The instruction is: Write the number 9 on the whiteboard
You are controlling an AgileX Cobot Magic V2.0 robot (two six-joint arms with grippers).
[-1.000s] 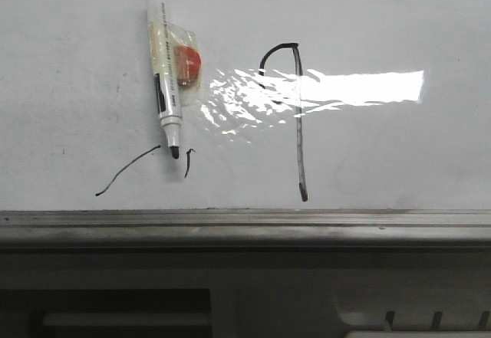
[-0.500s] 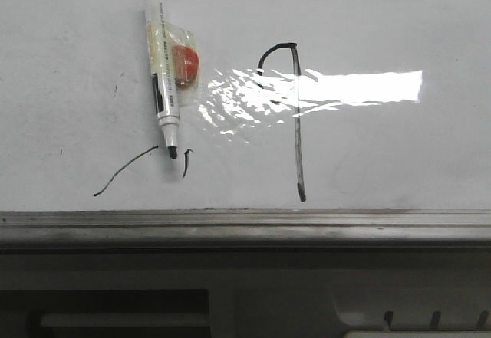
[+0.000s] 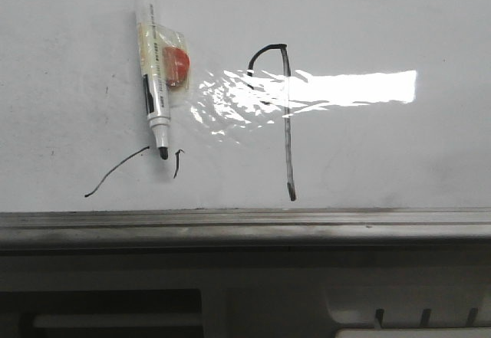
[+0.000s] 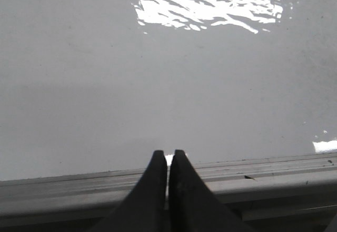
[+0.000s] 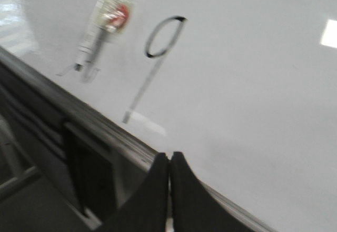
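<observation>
Looks pretty much done, honestly. Going left to right across the whiteboard (image 3: 69,62): a long slanting streak (image 3: 115,172) low down, then the marker (image 3: 152,66) lying flat and uncapped, tip pointing at the rail (image 3: 245,221), with a red sticker under clear tape on its barrel. Tiny tick mark (image 3: 177,163) just beside the tip. Further right, the 9 (image 3: 282,116): small loop up top, not quite closed, long nearly straight stem running down close to the rail. Glare band cuts right across the loop, so hard to judge how clean the line is there.

Left gripper (image 4: 168,158) pinched closed on nothing, hanging over the rail with bare board ahead of it. Right gripper (image 5: 169,161) also closed and empty, out past the board edge, with the 9 and marker well apart from it in a blurry wrist view.

Best guess on step: writing finished, marker set down, arms clear. Nothing much left to call for except maybe parking the arms. Only nitpick: the stray streak and tick sit near the marker, well left of the 9, so no mix-up with the figure. Nothing in the way otherwise.
</observation>
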